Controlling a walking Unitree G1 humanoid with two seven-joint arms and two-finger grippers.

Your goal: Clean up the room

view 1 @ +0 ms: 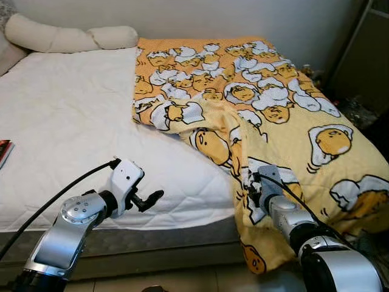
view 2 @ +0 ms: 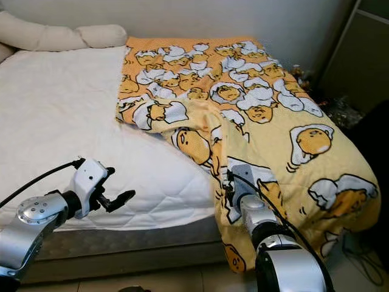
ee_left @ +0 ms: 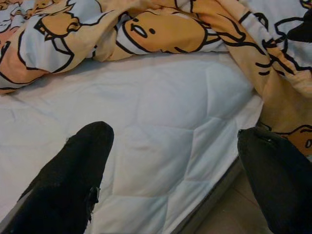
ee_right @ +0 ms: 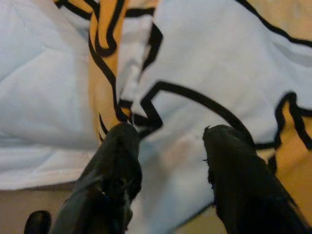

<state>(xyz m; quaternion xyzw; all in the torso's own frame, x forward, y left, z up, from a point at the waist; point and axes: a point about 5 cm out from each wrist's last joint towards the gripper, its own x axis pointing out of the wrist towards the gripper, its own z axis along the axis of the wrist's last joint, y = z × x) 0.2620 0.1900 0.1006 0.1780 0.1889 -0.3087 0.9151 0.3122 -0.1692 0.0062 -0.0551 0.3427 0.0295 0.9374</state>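
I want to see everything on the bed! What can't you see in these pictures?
- Mattress under the blanket: covered, eye views.
- Red thing: cut off by the left eye view's edge, can't tell what it is.
- Clutter beside the bed: too small and dark.
- Right gripper: fingers apart at the blanket; gripping it or not is unclear.

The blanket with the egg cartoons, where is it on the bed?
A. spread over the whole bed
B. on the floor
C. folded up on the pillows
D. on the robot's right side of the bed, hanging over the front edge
D: the yellow blanket covers the robot's right side of the white mattress, and its lower corner droops past the front edge, where the right gripper is pressed against it with fingers apart.
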